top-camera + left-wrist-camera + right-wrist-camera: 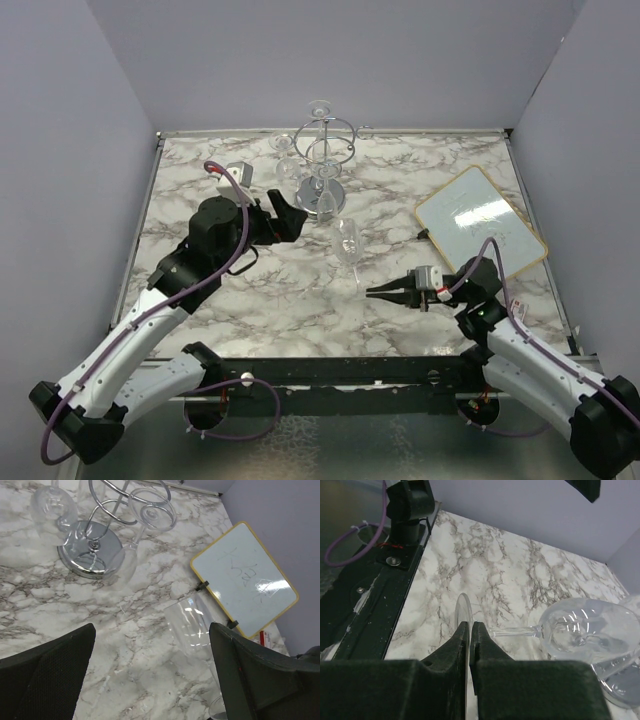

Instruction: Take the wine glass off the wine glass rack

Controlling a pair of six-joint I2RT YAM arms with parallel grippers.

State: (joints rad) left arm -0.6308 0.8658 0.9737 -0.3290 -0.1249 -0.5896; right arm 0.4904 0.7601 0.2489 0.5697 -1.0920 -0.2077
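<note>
From above, the wine glass [349, 243] is held sideways in the air, off the wine glass rack [325, 150], between your left gripper [288, 215] and right gripper [378, 292]. Left wrist: fingers [50, 675] spread wide, empty, bowl ahead. Right wrist: fingers [445, 655] pressed together at the glass's foot, pinching it; removal looks done, so you should keep hold of it.

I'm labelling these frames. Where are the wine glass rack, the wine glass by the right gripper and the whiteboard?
wine glass rack [80, 555], left wrist view, round mirrored base.
wine glass [590, 630], right wrist view, its bowl.
whiteboard [482, 225], top view, white writing surface.
</note>
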